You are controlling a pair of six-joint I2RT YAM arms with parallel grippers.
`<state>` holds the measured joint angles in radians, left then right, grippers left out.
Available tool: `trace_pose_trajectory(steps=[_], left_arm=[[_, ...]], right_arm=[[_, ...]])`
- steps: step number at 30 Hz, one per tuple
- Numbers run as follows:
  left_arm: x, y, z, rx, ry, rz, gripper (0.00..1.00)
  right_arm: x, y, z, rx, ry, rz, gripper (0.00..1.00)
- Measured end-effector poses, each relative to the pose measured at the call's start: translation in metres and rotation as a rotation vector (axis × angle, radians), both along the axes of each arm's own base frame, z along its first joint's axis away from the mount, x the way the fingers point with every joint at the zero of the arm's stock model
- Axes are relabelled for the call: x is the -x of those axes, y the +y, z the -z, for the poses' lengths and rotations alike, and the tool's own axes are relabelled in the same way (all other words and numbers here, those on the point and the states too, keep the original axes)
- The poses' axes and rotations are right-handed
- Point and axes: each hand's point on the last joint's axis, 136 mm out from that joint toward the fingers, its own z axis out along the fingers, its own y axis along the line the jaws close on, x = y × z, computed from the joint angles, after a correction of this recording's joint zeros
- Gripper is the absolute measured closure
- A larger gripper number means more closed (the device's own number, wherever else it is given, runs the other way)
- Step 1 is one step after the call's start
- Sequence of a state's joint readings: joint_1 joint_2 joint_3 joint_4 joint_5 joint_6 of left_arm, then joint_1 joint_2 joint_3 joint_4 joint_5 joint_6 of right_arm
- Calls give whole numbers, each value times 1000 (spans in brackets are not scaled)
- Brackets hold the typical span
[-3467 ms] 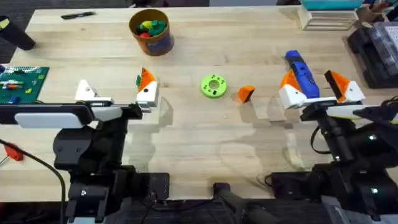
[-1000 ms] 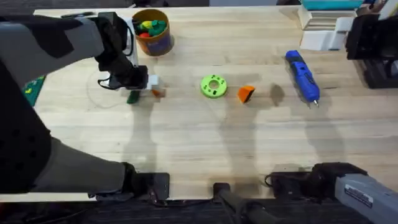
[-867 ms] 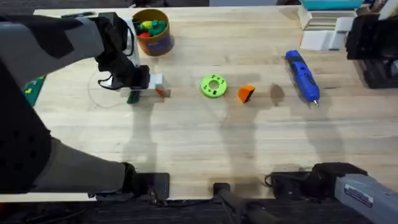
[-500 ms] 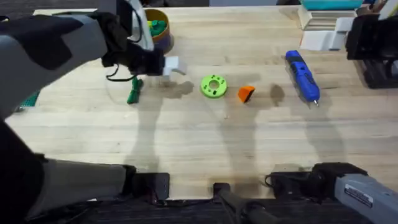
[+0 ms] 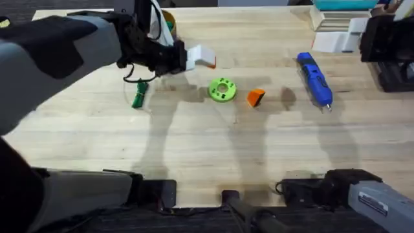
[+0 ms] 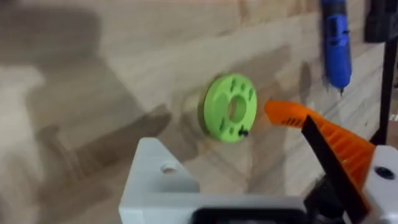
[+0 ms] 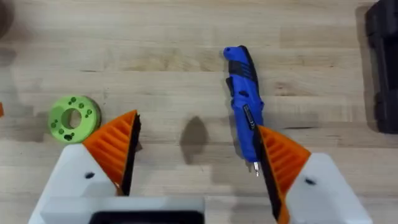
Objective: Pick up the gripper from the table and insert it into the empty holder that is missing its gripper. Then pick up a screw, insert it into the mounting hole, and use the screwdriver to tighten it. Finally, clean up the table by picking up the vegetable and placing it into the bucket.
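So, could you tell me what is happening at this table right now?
The left arm's gripper hangs above the table near the green disc, one of its white blocks bare of an orange finger. The loose orange finger, the screwdriver and the vegetable all lie on the table. Nothing is held.

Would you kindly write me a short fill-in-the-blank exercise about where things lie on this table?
1. The loose orange ribbed wedge lies directly beside the lime-green ____.
2. The bright blue pen-shaped screwdriver lies flat on the ____ table.
3. The slim vegetable on the table is dark ____.

Missing words: disc; wooden; green
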<state>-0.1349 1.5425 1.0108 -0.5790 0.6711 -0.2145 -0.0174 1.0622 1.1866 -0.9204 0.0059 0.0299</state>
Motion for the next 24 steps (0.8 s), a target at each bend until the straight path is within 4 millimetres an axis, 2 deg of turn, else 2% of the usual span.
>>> trace_pose_trajectory(steps=[3,5,7,8,9,12,17,20,24], left_arm=[[-15,-5,-12,14,-148,37,15],[-14,-13,-23,10,-279,91,16],[-4,-24,-35,3,-421,148,15],[26,-38,-50,7,-644,216,15],[35,-39,-50,12,-692,226,15],[65,-31,-40,19,-801,226,16],[112,-14,-7,17,-875,206,15],[130,-8,1,22,-921,199,15],[143,-3,-2,29,-973,186,15]], right_arm=[[0,0,0,0,0,0,8],[0,0,0,0,0,0,8],[0,0,0,0,0,0,8],[0,0,0,0,0,0,8],[0,0,0,0,0,0,8],[0,0,0,0,0,0,8],[0,0,0,0,0,0,8],[0,0,0,0,0,0,8],[0,0,0,0,0,0,8]])
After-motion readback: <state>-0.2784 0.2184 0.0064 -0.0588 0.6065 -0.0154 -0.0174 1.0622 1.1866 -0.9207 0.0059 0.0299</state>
